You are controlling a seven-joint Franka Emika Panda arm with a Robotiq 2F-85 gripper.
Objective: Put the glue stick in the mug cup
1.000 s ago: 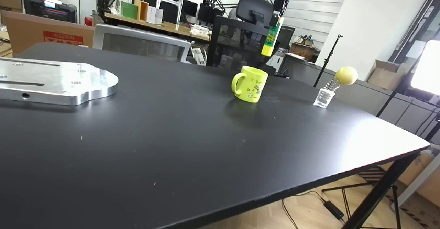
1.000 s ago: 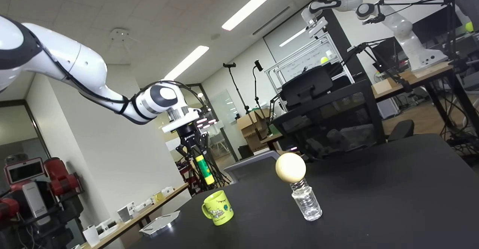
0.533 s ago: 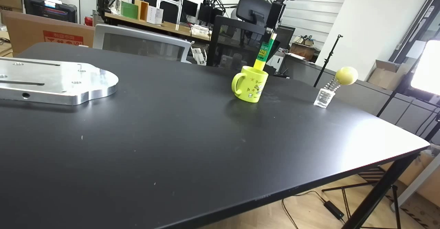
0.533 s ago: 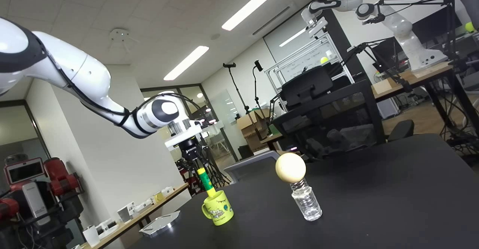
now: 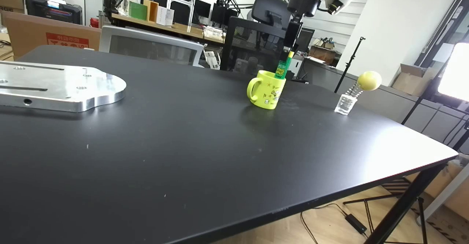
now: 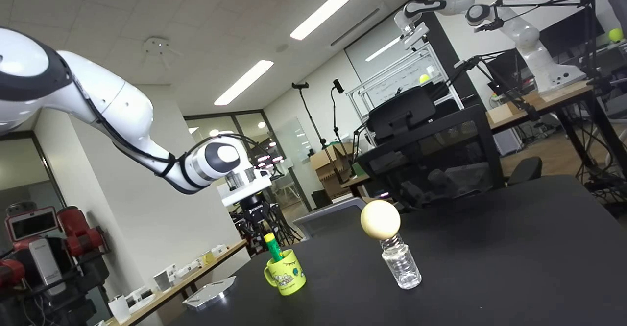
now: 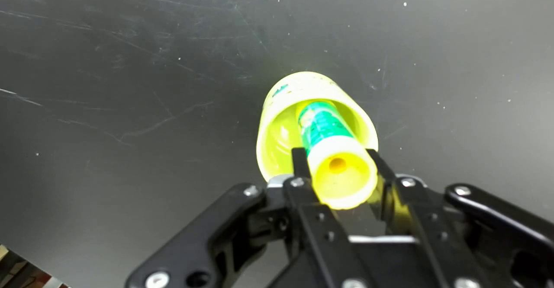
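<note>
The yellow-green mug (image 5: 269, 94) stands upright on the black table, handle to the side; it shows in both exterior views (image 6: 288, 278) and the wrist view (image 7: 303, 87). The glue stick (image 7: 322, 123), green with yellow ends, stands slightly tilted with its lower part inside the mug and its upper end above the rim; it shows in both exterior views (image 5: 282, 69) (image 6: 275, 249). My gripper (image 7: 336, 150) has a finger on each side of the stick's upper part, touching it, just above the mug's rim (image 5: 285, 55). Whether the stick touches the mug's bottom is hidden.
A clear glass base (image 5: 345, 104) with a spring and pale yellow ball (image 5: 369, 80) stands near the mug; it also shows in an exterior view (image 6: 401, 267). A flat metal plate (image 5: 60, 86) lies on the table (image 5: 201, 156). Chairs (image 6: 436, 145) stand behind the table edge.
My gripper has come down over the mug, carrying the glue stick from above the rim to inside the mug. The mug has not moved.
</note>
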